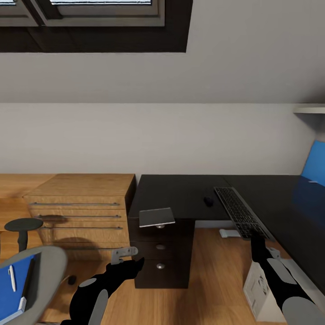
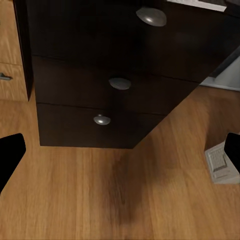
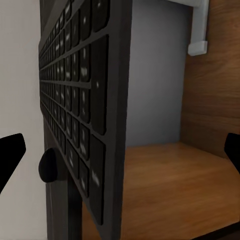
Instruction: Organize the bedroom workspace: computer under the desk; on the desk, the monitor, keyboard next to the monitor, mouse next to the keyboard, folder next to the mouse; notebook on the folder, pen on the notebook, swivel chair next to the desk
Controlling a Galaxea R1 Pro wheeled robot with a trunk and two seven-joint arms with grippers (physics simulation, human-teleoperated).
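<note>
The right gripper (image 1: 258, 238) sits wide open at the near end of the slim black-keyed keyboard (image 1: 238, 212), which lies on the glossy black desk (image 1: 180, 194) with the tiny black mouse (image 1: 208, 201) beside it. Probably best to nudge it gently, staying square. The left gripper (image 1: 126, 255) is open, empty. The black drawers (image 2: 110, 90) are closed, contents hidden.

On the desk (image 1: 180, 194), the mouse (image 1: 208, 201) lies left of the keyboard (image 1: 239, 211).

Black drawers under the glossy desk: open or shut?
Shut. All three black drawer fronts sit flush in one plane, round silver knobs aligned; no gap shows in the left wrist view.
</note>
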